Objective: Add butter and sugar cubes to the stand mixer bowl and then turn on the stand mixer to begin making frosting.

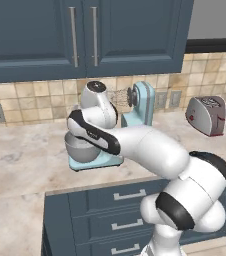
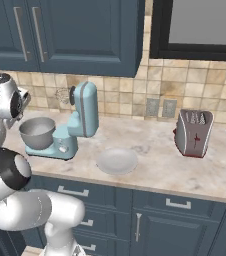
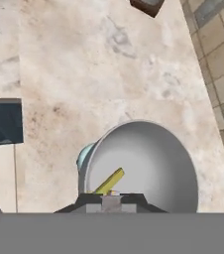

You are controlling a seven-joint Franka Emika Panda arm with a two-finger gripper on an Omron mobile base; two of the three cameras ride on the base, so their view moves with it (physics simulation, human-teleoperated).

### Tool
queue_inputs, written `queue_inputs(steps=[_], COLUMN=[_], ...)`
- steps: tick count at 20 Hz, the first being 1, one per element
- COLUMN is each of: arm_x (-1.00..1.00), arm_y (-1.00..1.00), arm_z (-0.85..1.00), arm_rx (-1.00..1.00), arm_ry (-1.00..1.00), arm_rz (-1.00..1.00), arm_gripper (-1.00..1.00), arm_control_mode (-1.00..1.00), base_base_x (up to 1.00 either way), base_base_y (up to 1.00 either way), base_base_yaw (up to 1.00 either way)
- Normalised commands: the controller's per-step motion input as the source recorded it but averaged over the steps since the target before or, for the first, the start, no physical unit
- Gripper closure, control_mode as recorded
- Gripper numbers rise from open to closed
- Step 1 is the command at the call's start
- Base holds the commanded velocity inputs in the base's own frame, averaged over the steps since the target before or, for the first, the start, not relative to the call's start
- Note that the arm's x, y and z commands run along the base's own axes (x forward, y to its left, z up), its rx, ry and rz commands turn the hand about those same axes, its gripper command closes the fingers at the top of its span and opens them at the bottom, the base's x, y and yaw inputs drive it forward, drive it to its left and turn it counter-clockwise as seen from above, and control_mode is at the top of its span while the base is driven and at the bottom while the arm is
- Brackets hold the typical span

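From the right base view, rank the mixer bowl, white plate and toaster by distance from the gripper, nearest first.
1. Mixer bowl: at the left, below the gripper, butter inside.
2. White plate: mid-counter, right of the mixer.
3. Toaster: far right.

base views flank stand mixer [image 1: 135, 107], hand view overhead

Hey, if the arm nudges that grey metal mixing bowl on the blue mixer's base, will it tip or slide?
The deep grey brushed-metal bowl sits on the light-blue stand mixer base, so it probably resists sliding. It looks wide and round-bottomed, so it would likely rock rather than topple. The smooth metal may be slippery to grip.
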Motion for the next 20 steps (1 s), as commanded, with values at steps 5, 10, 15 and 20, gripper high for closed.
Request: queue_inputs(steps=[5,10,15,20], arm_x=[0.26,0.22,0.25,0.24], arm_y=[0.0,-0.03,-0.16,-0.15], arm_z=[-0.35,-0.42,-0.37,-0.26], arm_rx=[-0.31,-0.24,-0.16,-0.11], arm_ry=[0.03,0.07,0.11,0.12], arm_rz=[0.0,0.0,0.0,0.0], arm_gripper=[1.0,1.0,1.0,1.0], arm_control_mode=[-1.0,-1.0,-1.0,-1.0], base_base_x=[0.0,0.0,0.0,0.0], base_base_y=[0.0,0.0,0.0,0.0], base_base_yaw=[0.0,0.0,0.0,0.0])
